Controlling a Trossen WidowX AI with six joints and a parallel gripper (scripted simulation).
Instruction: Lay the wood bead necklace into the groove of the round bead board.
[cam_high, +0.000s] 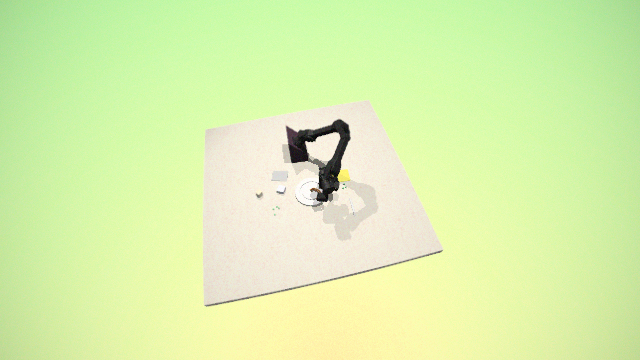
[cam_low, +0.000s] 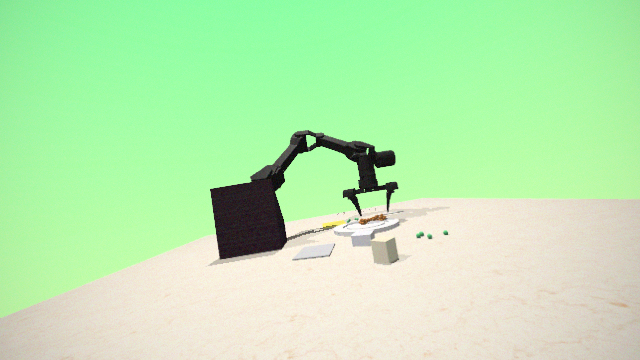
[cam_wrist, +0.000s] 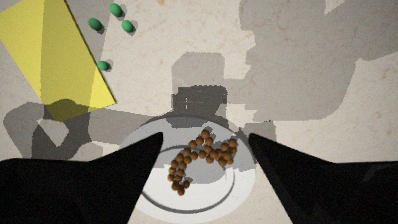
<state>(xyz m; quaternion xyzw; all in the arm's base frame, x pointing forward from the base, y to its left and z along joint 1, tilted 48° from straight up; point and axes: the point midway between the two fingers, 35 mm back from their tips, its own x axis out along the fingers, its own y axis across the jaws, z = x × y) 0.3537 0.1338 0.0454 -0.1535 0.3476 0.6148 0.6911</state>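
The wood bead necklace lies bunched in a bent, partly doubled strand on the round bead board. In the wrist view its left part lies inside the ring groove, its middle crosses the groove's upper edge, and a clump lies at the upper right. One bead sticks out towards the board's far rim. The groove's near and left stretches hold no beads. My gripper is open wide and empty above the board, with its fingertips on either side of the necklace's upper part.
A yellow sheet and several green beads lie beside the board. A white block, a beige block and a grey plate stand or lie on its other side.
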